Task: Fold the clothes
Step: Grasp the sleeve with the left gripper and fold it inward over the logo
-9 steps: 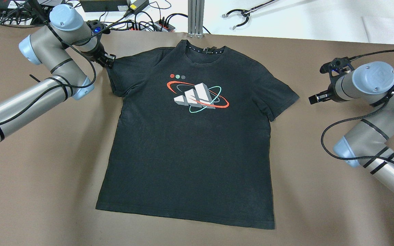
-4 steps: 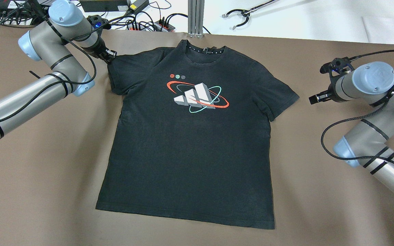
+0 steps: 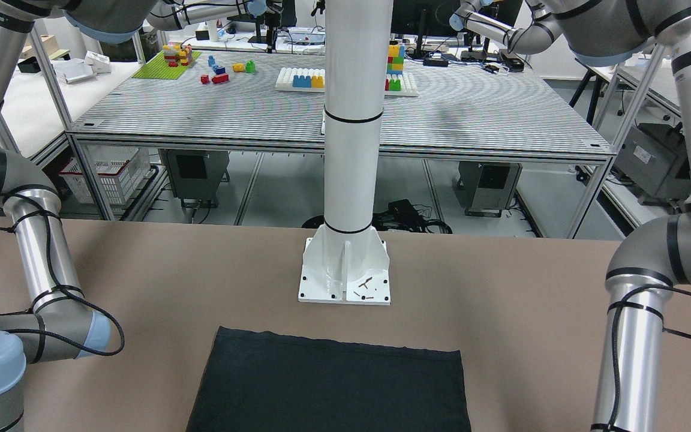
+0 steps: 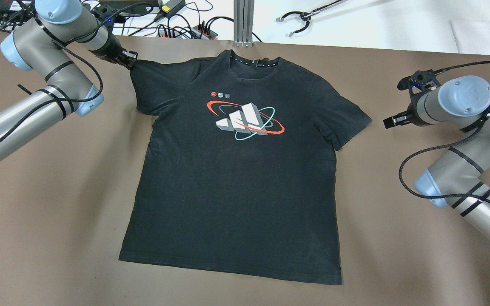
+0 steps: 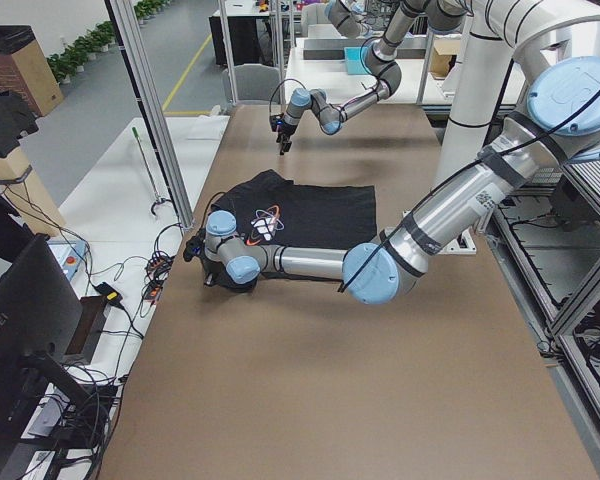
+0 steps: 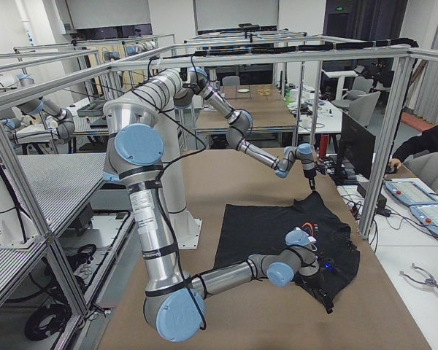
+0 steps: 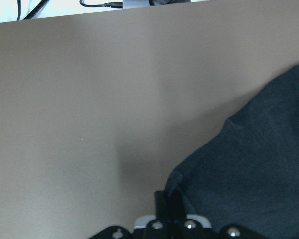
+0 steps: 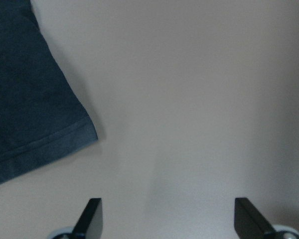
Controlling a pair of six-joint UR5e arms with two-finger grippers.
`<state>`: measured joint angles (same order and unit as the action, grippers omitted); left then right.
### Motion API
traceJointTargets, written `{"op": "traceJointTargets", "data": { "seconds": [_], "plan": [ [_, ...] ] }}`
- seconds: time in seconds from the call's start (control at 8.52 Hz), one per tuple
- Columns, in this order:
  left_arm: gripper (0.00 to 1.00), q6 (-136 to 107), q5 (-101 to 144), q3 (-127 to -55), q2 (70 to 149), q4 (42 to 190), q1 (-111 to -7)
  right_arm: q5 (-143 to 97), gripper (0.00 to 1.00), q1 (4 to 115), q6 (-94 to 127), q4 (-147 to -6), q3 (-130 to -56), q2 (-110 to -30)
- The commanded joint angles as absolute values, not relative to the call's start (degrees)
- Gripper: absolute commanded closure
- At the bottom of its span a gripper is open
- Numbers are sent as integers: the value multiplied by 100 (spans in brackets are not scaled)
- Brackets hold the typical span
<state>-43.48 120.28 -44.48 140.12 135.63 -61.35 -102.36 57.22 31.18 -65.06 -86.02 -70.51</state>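
A: Overhead exterior view first: what can be read on the T-shirt [image 4: 236, 182]?

B: No lettering can be made out. A white three-bar logo [image 4: 243, 119], ringed by red and teal ovals, is printed on the chest, with three small round marks above it. The dotted print inside the collar is too small to be read.

A: How is the left gripper [image 4: 130, 63] found?

B: It is closed on the T-shirt. One sleeve's edge is pinched between its fingers [image 7: 164, 199], and the sleeve is drawn out toward it. In the left wrist view the fingers are partly cut off by the lower edge.

A: And the rest of the garment?

B: It is laid flat, print up, on the brown table [image 4: 36, 212], spread away from that gripper toward the other one. In the front-facing view only the hem end is seen, cut off at the bottom edge, near the base plate [image 3: 344, 282] of the white pillar [image 3: 351, 120]. Neither gripper is shown there.

A: The right gripper [image 4: 391, 122]?

B: Its fingers [image 8: 91, 215] are spread wide over bare table. The other sleeve's hem is seen ahead of them and to one side, apart from both.

A: What is placed around?

B: Past the left gripper, off the table's far edge, cables [image 4: 221, 19] and a power strip [image 4: 204, 33] are seen. Further right, an aluminium post [image 4: 243, 21] and a grabber tool [image 4: 300, 19] are seen.
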Motion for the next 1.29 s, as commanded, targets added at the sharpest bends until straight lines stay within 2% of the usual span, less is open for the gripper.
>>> {"op": "traceJointTargets", "data": {
  "seconds": [0.0,0.23,1.17],
  "plan": [
    [100,-5374,12032,-5490,13860,13020,-5995,-10248,6,5722,3155,-6504,-8622,-7049],
    [100,-6026,11962,-5993,13982,12544,-5679,-10248,6,5722,3155,-6504,-8622,-7058],
    [100,-7426,10365,-5644,15028,11865,-4387,-10230,6,5695,3155,-6504,-8596,-7049]
  ]
}}
